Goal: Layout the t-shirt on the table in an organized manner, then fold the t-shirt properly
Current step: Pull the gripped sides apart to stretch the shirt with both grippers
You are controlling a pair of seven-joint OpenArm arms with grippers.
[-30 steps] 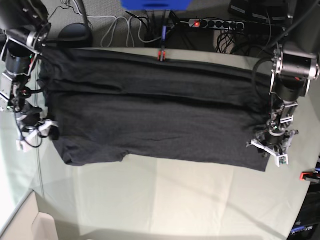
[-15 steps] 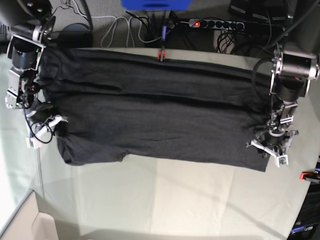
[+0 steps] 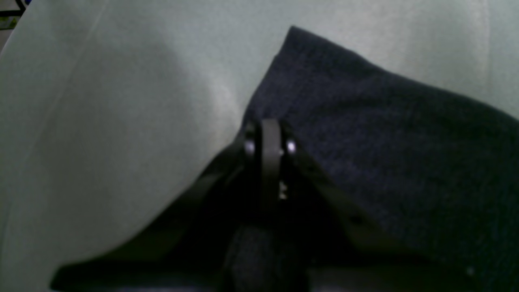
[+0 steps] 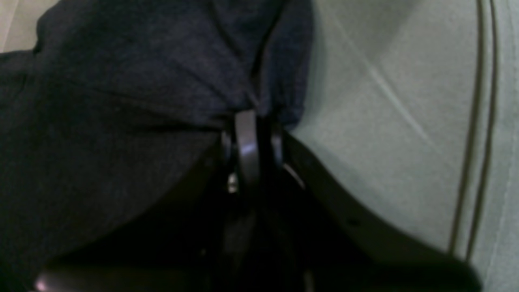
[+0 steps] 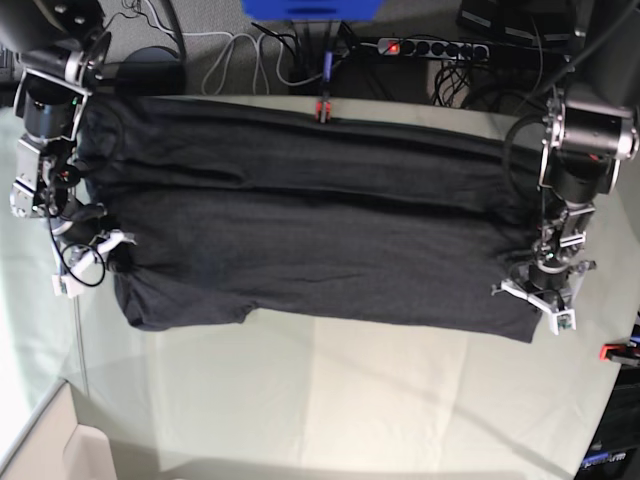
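The dark t-shirt lies spread lengthwise across the table, with creases running along it; no rainbow graphic shows. My left gripper, at the base view's right, is shut on the shirt's near right corner. In the left wrist view the gripper pinches the shirt's edge just over the table. My right gripper, at the base view's left, is shut on the shirt's left edge. In the right wrist view the gripper holds bunched fabric of the shirt, with the table beside it.
A red-orange clamp sits on the table's far edge, touching the shirt's back edge. Another clamp is at the right edge. A power strip and cables lie behind the table. A pale box stands at the near left corner.
My right gripper moved a little inward to the right with the shirt's left edge, then held still. My left gripper has stayed nearly in place on its corner.
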